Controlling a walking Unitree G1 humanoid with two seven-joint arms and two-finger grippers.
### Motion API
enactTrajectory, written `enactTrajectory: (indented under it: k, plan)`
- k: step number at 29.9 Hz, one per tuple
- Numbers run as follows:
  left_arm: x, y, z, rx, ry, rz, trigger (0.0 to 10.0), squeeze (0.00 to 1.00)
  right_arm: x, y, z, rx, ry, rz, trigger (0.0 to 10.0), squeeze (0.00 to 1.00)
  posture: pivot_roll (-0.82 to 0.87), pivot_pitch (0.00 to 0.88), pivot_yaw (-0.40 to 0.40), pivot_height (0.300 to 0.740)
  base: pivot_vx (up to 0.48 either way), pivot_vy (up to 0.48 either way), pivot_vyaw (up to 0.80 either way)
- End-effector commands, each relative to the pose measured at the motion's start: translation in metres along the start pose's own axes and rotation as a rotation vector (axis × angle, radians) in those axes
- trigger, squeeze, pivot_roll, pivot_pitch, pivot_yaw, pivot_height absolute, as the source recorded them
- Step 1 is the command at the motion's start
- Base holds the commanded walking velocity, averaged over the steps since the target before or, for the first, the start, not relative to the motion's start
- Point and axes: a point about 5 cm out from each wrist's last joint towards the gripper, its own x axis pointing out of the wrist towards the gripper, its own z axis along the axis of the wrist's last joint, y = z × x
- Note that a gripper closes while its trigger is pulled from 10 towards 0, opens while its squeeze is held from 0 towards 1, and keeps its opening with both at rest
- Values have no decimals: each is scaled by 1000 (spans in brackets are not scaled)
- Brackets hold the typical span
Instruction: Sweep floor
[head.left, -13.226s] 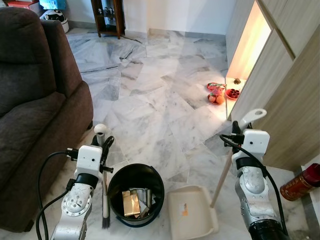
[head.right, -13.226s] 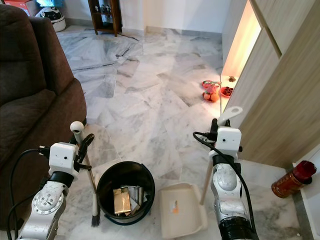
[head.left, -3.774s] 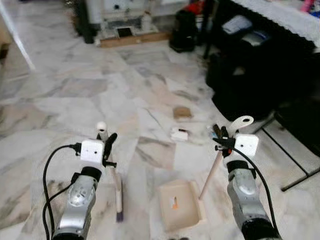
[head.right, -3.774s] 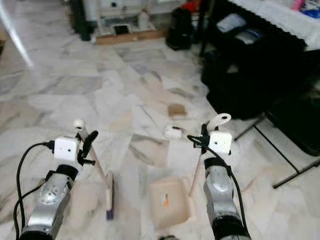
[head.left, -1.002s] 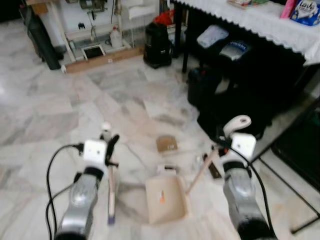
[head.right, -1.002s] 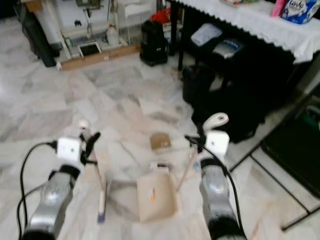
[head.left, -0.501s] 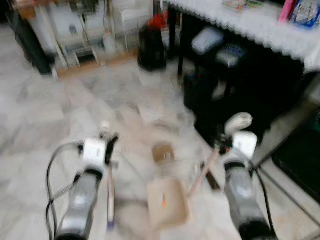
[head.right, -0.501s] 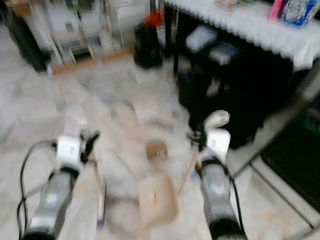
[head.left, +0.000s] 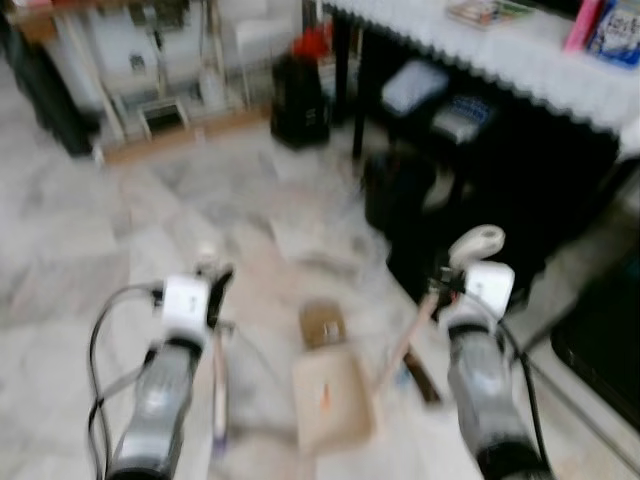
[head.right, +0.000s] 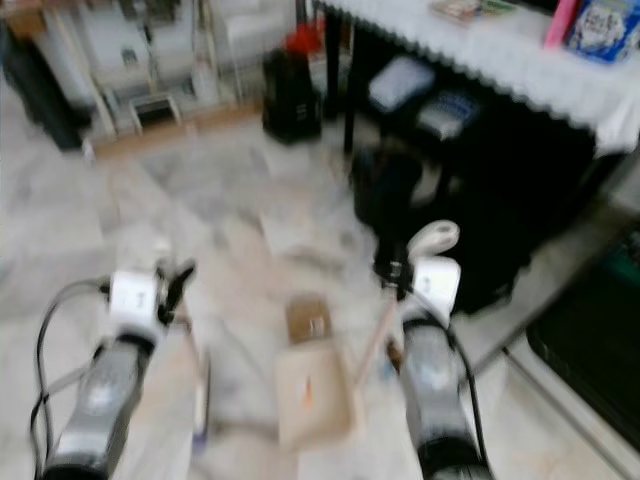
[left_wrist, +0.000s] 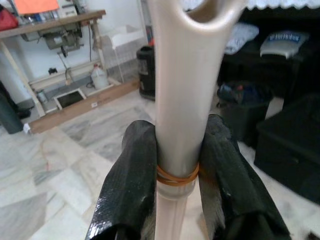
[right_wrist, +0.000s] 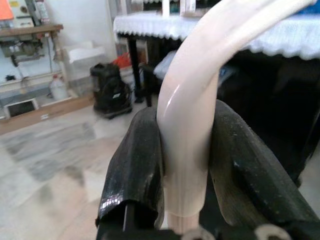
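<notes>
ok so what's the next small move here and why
Probably nudge the dustpan forward until its front edge meets the brown scrap, which lies on the floor just ahead of it. The right pincer grips the dustpan handle; the left pincer grips the broom, ready to sweep it in.

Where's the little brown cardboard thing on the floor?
In the left eye view the brown cardboard piece lies on the marble floor between the two arms, just beyond the front edge of the cream dustpan, which the right gripper holds by its handle.
</notes>
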Motion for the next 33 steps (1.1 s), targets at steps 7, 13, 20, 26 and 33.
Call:
enactTrajectory:
  k: [7,13,20,26,33]
  plan:
    - [1,4,7,2,-42,2,10000,0,5,4,10,-3,-49,6,10000,0,6,82,-12,740,131,0,0]
    - [1,4,7,3,-37,-1,10000,0,5,2,10,-6,-49,3,10000,0,6,82,-12,740,0,0,0]
    - [1,3,6,0,-29,-11,10000,0,5,1,10,-30,-49,-1,10000,0,6,83,-10,740,0,0,0]
    - [0,2,5,-3,-23,-19,10000,0,4,0,8,-79,-47,1,10000,0,5,82,-9,740,0,0,0]
    - [0,2,4,-8,-20,-27,10000,0,3,-2,6,-170,-40,-10,10000,0,7,80,-9,740,0,0,0]
